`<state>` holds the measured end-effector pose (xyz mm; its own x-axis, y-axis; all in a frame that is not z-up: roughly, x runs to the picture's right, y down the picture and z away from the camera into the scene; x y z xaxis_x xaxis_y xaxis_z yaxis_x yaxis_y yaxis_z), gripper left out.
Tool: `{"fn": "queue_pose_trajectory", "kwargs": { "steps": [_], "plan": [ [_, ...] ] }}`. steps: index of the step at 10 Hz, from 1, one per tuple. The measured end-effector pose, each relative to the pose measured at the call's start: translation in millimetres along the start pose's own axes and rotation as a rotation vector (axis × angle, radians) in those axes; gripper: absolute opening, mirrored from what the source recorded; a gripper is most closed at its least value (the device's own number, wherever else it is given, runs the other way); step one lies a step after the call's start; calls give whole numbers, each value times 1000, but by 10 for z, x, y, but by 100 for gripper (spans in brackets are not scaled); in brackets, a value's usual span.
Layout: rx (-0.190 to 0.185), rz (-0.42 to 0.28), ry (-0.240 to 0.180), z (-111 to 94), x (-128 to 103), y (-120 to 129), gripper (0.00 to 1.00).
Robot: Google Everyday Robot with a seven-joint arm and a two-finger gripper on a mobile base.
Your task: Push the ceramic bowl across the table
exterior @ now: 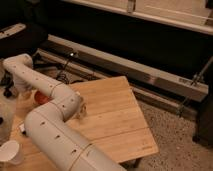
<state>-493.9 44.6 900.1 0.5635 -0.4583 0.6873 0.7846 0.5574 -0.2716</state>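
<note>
Camera view: my end effector [23, 89] hung over the far left edge of the tabletop [115, 115], just beside the ceramic bowl [41, 97]. I could not tell whether it was apart or together. 1 white paper cup [10, 152] stood at the near left corner, well apart from the ceramic bowl.

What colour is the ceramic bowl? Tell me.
Red-orange; the ceramic bowl shows best in the camera view, with the gripper beside it.
</note>
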Motion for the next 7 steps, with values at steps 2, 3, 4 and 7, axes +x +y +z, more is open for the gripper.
{"fn": "queue_pose_trajectory", "kwargs": {
  "steps": [2,3,4,7],
  "plan": [
    [-18,-1,4,31,56,62,5],
    [-29,2,10,46,100,101,5],
    [-35,8,18,40,151,130,5],
    [-55,28,37,5,291,217,5]
  ]
}}
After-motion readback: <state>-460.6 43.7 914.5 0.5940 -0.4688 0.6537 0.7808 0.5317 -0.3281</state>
